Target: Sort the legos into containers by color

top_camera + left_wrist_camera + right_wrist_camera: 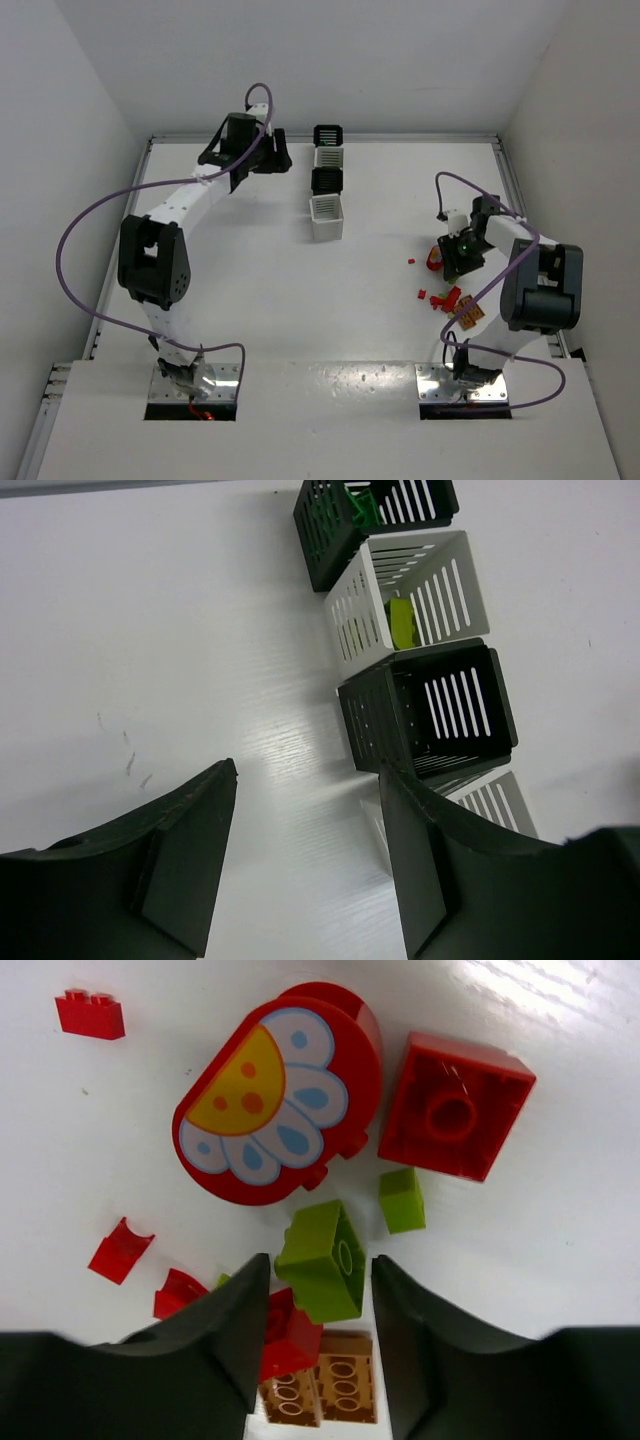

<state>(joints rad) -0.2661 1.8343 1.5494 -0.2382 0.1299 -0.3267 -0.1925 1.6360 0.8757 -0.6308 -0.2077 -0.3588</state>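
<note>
Straddling green brick (325, 1250) with right gripper (320, 1268) closing, not yet pinching; left gripper (308, 770) released, empty; nearest white bin (495, 795) half hidden behind it.

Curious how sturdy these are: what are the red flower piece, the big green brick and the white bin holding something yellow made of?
Red flower piece: probably hard moulded plastic, glossy highlights on its rim; the flower looks printed. Big green brick: likely the same plastic, smooth, with a moulded round socket. White bin: thin plastic or perhaps painted metal; matte, neat slots.
</note>
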